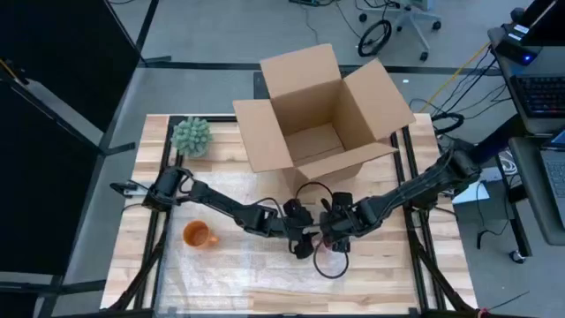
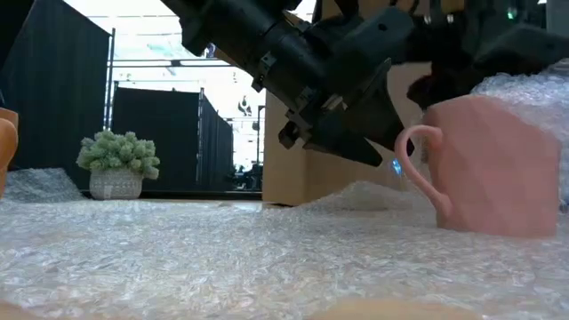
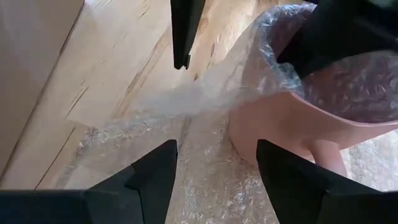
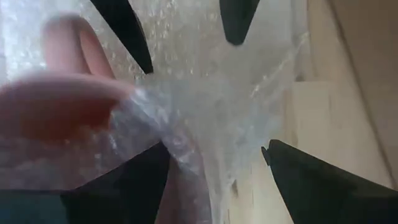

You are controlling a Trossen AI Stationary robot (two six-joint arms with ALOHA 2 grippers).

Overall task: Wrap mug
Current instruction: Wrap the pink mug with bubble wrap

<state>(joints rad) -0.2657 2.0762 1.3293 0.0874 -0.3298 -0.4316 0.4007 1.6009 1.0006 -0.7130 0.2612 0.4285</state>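
The pink mug (image 2: pixel 487 169) is standing on the bubble wrap (image 2: pixel 222 258) mid-table in the low view, while the high view hides it under both arms. The left gripper (image 3: pixel 214 168) is hanging spread beside it; the right gripper (image 4: pixel 214 165) is straddling a lifted wrap fold, fingers apart.

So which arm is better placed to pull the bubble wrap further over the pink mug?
Probably the right. Its gripper has the bubble wrap between its open fingers at the pink mug. The left gripper is open beside the mug, over flatter wrap.
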